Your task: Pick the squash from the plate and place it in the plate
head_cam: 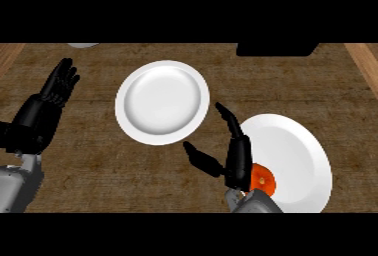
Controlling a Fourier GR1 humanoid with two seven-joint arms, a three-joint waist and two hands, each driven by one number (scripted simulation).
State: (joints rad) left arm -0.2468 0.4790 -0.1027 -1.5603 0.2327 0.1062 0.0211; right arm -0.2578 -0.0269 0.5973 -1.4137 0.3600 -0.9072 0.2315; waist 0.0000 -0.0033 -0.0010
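The squash [263, 181], round and orange, lies on the near right plate [292, 144], half hidden behind the right hand [239, 162], its fingers straight and thumb spread.

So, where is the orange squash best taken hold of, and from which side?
Across its rounded body, probably from the view's right: the squash lies low near the left edge of the right plate, and the open right hand is beside it, partly hiding it.

Orange squash [264, 181] lies on the right plate [295, 145] near its left edge, left plate [162, 100] apart.
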